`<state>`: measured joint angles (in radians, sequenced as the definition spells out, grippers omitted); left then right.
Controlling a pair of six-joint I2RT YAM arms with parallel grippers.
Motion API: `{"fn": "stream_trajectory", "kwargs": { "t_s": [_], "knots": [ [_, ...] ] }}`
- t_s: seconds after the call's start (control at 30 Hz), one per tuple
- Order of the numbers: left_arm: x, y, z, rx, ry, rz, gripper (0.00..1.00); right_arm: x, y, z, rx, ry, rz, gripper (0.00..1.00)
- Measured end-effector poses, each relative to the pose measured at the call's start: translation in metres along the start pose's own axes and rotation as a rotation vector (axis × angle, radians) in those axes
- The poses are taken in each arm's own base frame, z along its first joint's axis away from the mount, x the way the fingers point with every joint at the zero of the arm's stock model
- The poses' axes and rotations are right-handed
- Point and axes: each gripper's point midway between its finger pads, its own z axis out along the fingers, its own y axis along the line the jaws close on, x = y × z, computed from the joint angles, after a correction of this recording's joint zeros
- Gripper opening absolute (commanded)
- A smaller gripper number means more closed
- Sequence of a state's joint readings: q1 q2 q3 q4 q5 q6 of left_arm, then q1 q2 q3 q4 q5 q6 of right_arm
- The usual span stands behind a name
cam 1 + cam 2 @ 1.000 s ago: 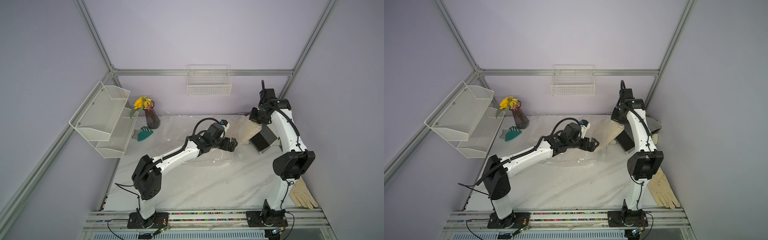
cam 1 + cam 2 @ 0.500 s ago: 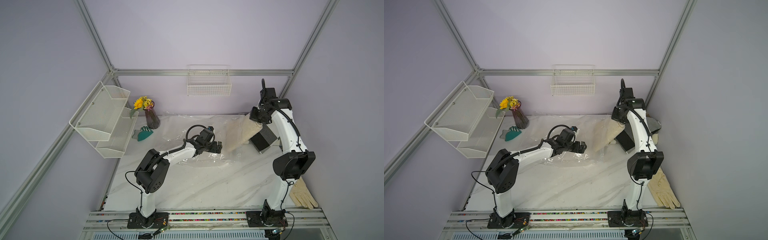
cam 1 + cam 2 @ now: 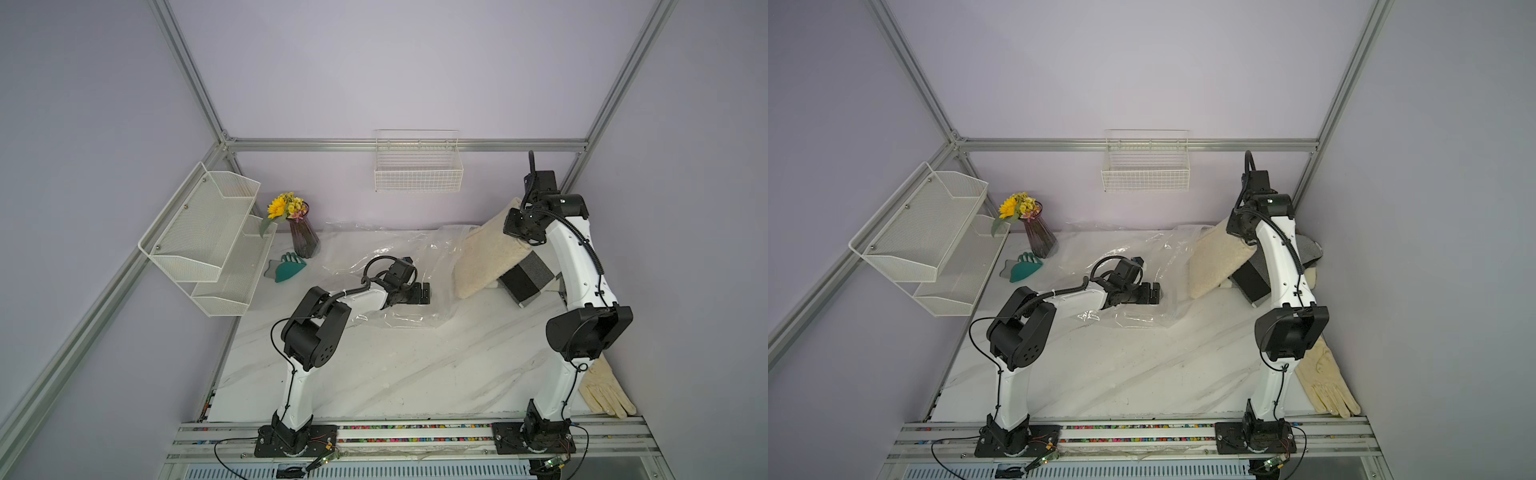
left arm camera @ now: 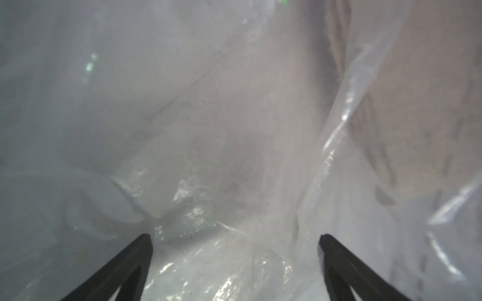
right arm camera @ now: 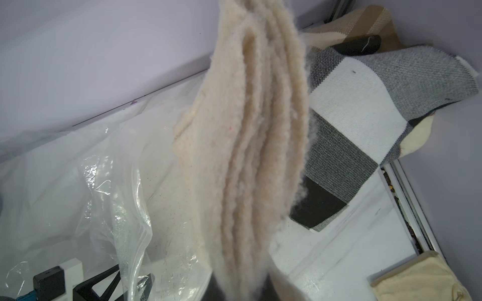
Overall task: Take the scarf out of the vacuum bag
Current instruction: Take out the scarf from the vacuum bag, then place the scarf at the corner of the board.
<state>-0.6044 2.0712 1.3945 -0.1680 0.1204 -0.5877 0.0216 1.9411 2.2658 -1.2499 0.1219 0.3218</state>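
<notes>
The vacuum bag (image 3: 365, 245) (image 3: 1096, 245) lies crumpled and transparent across the back middle of the table. My left gripper (image 3: 424, 291) (image 3: 1154, 293) (image 4: 234, 237) is low at the bag, open, with only plastic film (image 4: 198, 187) between its fingers. The cream fleecy scarf (image 3: 486, 257) (image 3: 1214, 262) (image 5: 250, 146) hangs folded at the back right. My right gripper (image 3: 519, 230) (image 3: 1239, 228) (image 5: 240, 292) is shut on its upper end. The scarf's lower end rests by the bag's mouth (image 5: 130, 208), and the plastic touches its side.
A black, white and grey checked cloth (image 3: 525, 278) (image 5: 352, 104) lies to the right of the scarf. Cream gloves (image 3: 602, 390) sit at the front right edge. A vase of flowers (image 3: 303, 235), a teal object (image 3: 286, 268) and a white mesh shelf (image 3: 208, 232) are at the left. A wire basket (image 3: 417, 174) hangs on the back wall.
My left arm has folded and drawn its open gripper back to the left along the bag. More of the scarf now shows outside the plastic. The right gripper has barely moved.
</notes>
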Motion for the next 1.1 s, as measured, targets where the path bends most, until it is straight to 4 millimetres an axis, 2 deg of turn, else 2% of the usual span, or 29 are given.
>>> {"fn": "stream_trajectory", "kwargs": {
  "t_s": [0.23, 0.6, 0.8, 1.1],
  "knots": [
    [-0.010, 0.011, 0.003, 0.014, -0.017, -0.039, 1.00, -0.017, -0.015, -0.010, 0.066, -0.067, 0.007, 0.00],
    [-0.023, 0.027, 0.003, 0.012, -0.043, -0.083, 1.00, -0.032, -0.058, -0.008, 0.159, -0.108, 0.076, 0.00],
    [-0.034, 0.042, 0.002, 0.017, -0.061, -0.130, 1.00, -0.032, -0.079, 0.003, 0.184, -0.097, 0.121, 0.00],
    [-0.041, 0.063, -0.002, 0.037, -0.093, -0.179, 1.00, -0.033, -0.110, 0.008, 0.211, -0.114, 0.198, 0.00]
  ]
}}
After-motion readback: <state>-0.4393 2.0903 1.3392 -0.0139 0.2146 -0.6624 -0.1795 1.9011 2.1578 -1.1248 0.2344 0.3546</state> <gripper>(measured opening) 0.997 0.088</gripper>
